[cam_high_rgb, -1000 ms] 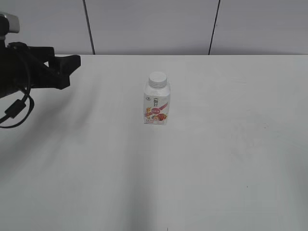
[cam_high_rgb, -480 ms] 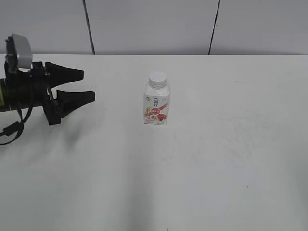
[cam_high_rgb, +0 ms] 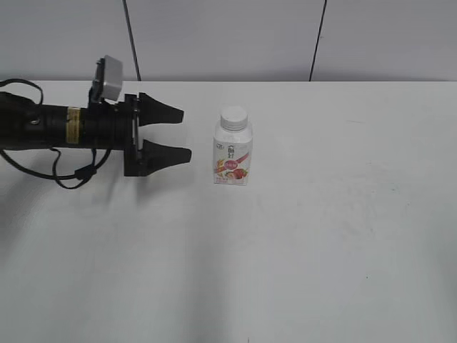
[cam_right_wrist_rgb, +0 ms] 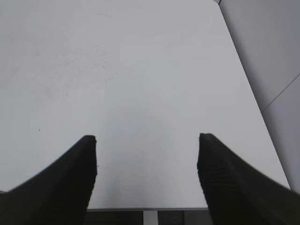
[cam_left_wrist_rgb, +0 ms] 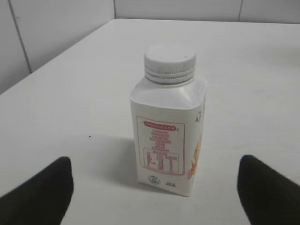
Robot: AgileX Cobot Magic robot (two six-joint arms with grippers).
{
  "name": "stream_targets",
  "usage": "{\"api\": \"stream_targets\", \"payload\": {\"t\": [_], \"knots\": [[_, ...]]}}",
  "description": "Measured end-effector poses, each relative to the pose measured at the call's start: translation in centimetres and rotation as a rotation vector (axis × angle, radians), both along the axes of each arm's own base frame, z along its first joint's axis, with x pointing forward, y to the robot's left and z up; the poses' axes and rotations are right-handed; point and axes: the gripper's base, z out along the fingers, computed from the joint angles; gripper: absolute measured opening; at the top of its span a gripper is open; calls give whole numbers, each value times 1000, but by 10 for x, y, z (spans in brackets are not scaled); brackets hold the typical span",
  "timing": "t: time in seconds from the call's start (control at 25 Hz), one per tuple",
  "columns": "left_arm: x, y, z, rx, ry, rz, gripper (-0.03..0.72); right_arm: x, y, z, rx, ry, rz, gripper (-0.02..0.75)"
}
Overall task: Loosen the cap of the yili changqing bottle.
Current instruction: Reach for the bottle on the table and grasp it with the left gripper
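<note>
Nearest the exterior camera lies a broad bare stretch of the white table [cam_high_rgb: 300, 271]. Beyond it, near the table's middle, the yili changqing bottle [cam_high_rgb: 232, 151] stands upright, its pink-and-red label facing the camera. The cap [cam_high_rgb: 234, 118] sits on the bottle's neck, flat top up.

To the left of the bottle, at about its height, the left gripper [cam_high_rgb: 178, 134] reaches in sideways on its black arm [cam_high_rgb: 50, 128]. Its two black fingers are spread apart, one above the other in this view, tips pointing at the bottle and stopping just short of it without touching. Behind the bottle runs the pale panelled wall [cam_high_rgb: 228, 39].

In the left wrist view the bottle [cam_left_wrist_rgb: 168, 133] stands straight ahead between the spread fingers [cam_left_wrist_rgb: 40, 194], clear of both, with the ribbed cap [cam_left_wrist_rgb: 169, 63] on top and a printed side panel turned to the lens.

The right wrist view shows the right gripper [cam_right_wrist_rgb: 146, 161] released as well, its dark fingers [cam_right_wrist_rgb: 63, 180] wide apart over bare table [cam_right_wrist_rgb: 140, 70], the bottle out of its sight.
</note>
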Motion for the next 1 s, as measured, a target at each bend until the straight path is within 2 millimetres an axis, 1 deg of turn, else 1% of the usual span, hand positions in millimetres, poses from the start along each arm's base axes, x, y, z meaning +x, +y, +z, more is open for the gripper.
{"api": "stream_targets", "payload": {"t": [0.12, 0.36, 0.68, 0.8, 0.92, 1.0], "knots": [[13, -19, -7, 8, 8, -56, 649, 0, 0, 0, 0, 0, 0, 533], [28, -48, -22, 3, 27, -109, 635, 0, 0, 0, 0, 0, 0, 533], [32, -80, -37, -14, 76, -149, 601, 0, 0, 0, 0, 0, 0, 533], [32, -93, -40, -22, 80, -170, 589, 0, 1, 0, 9, -1, 6, 533], [34, -102, -44, -28, 90, -180, 585, 0, 0, 0, 0, 0, 0, 533], [35, -105, -47, -31, 98, -180, 586, 0, 0, 0, 0, 0, 0, 533]]}}
